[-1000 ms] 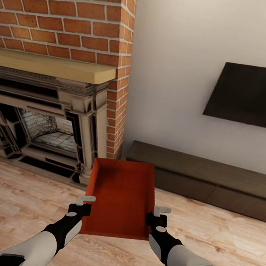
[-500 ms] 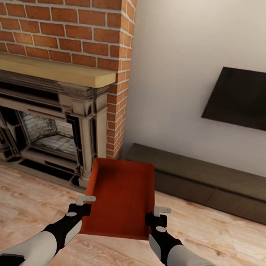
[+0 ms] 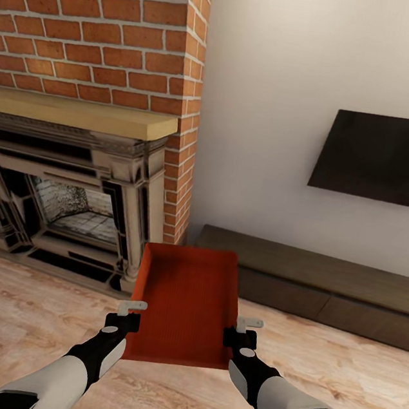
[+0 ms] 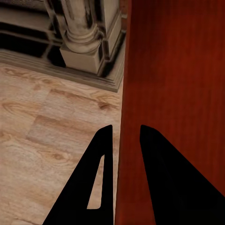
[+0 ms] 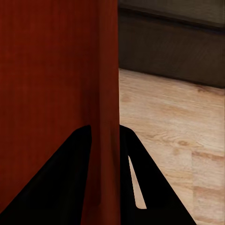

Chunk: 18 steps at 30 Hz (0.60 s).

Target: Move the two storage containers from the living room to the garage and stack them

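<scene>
orange-red finely ribbed storage container [image 3: 184, 302], red brick chimney [image 3: 99, 27] — pale mortar, black tv [image 3: 383, 159], light wood-plank floor [image 3: 335, 385]

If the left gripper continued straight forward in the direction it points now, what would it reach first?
The left gripper is already clamped on the side wall of the storage container, so it would carry the bin along. Beyond that, the fireplace base pillar lies roughly ahead and would probably be met first, though depth is uncertain.
</scene>
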Motion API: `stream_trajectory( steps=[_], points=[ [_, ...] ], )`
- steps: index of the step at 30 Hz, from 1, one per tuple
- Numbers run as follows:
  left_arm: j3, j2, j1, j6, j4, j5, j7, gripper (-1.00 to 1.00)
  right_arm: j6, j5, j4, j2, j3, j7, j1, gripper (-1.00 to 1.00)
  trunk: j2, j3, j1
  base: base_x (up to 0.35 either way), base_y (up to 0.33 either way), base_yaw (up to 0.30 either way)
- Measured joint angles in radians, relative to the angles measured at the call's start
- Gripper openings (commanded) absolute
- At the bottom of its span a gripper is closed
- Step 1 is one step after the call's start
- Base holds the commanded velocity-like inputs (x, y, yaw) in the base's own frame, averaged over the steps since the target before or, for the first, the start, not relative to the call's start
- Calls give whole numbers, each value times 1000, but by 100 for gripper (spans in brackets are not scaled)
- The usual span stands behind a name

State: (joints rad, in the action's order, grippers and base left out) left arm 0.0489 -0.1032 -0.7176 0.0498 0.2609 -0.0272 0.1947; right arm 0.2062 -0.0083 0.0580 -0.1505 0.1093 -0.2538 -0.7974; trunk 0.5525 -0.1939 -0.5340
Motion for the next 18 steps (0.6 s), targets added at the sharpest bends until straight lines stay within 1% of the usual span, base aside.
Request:
stream_trajectory(
  steps=[18],
  points=[
    [0,0,0,0,0,0,0,-100,0,0,0,0,0,0,0,-100,0,29,0,0,0,0]
  ],
)
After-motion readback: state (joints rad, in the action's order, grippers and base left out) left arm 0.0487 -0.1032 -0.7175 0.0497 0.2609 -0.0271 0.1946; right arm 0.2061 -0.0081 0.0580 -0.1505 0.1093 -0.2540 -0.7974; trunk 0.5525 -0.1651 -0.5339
